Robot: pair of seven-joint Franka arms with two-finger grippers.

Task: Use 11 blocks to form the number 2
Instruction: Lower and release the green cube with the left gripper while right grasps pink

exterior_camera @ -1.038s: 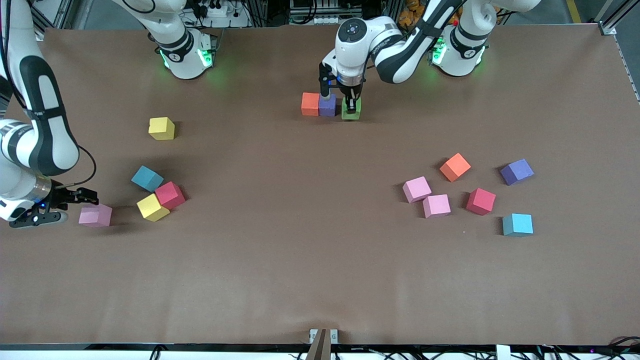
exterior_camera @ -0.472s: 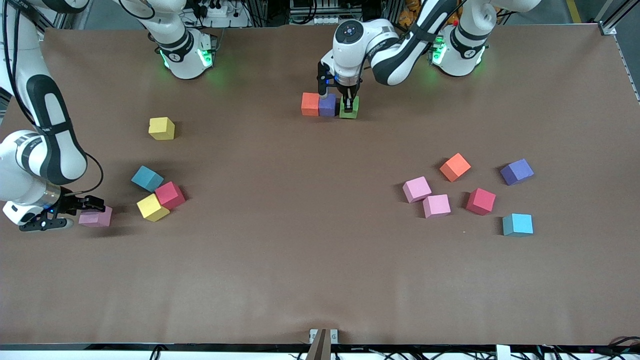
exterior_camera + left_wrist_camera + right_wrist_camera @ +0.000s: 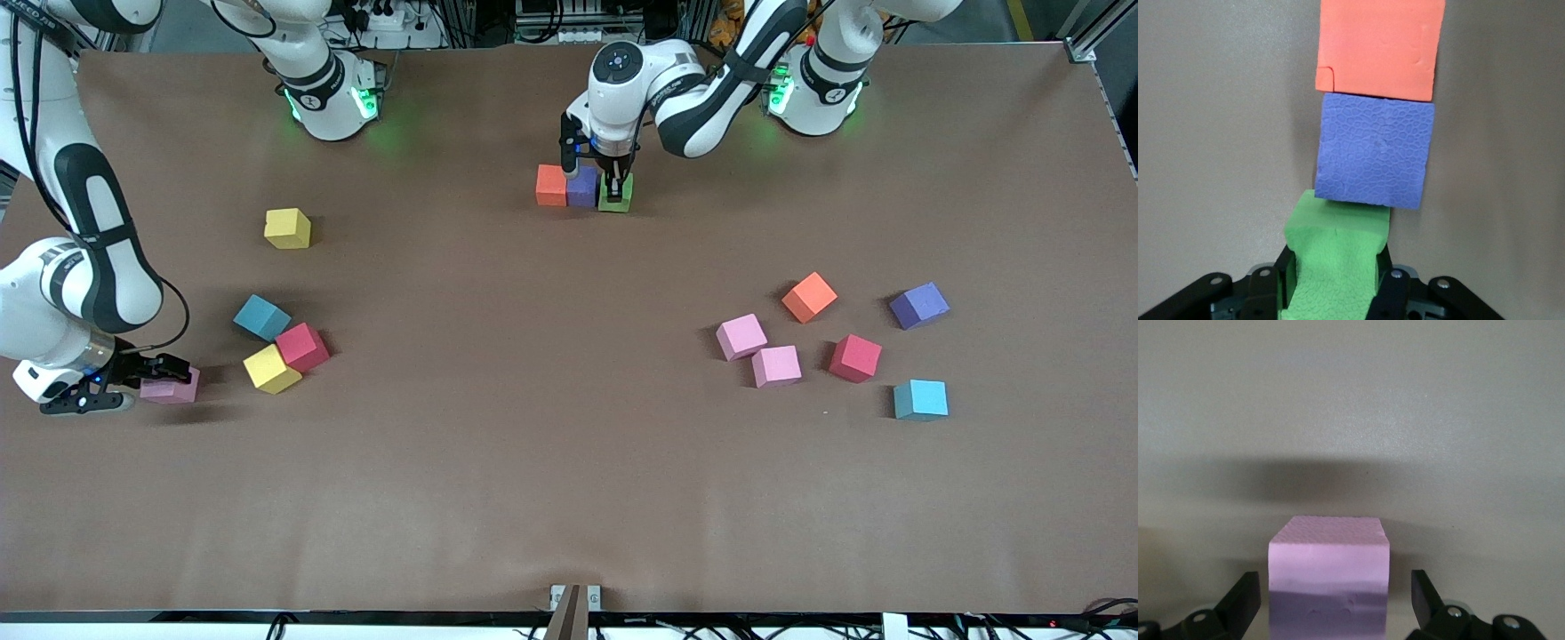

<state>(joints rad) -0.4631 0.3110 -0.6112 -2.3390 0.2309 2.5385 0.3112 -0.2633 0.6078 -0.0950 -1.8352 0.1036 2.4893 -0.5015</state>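
Observation:
An orange block [image 3: 551,185] and a purple block [image 3: 582,187] sit side by side in a row close to the robots' bases. My left gripper [image 3: 613,184] is shut on a green block [image 3: 617,195], which is squeezed between the fingers and pressed against the purple block [image 3: 1373,150] at the row's end. In the left wrist view the green block [image 3: 1335,263] sits slightly askew to the orange block [image 3: 1378,43]. At the right arm's end of the table, my right gripper [image 3: 171,377] is open and straddles a pink block [image 3: 1329,580], with a finger [image 3: 1243,597] apart from it on each side.
Near the pink block [image 3: 178,388] lie a yellow block [image 3: 271,369], a red block [image 3: 302,347], a blue block [image 3: 261,317] and another yellow block [image 3: 287,228]. Toward the left arm's end are two pink blocks [image 3: 741,337], an orange, a red, a purple and a light blue block [image 3: 920,399].
The left gripper has carried the green block sideways up against the purple block. The right gripper has come down so that its open fingers now flank the pink block.

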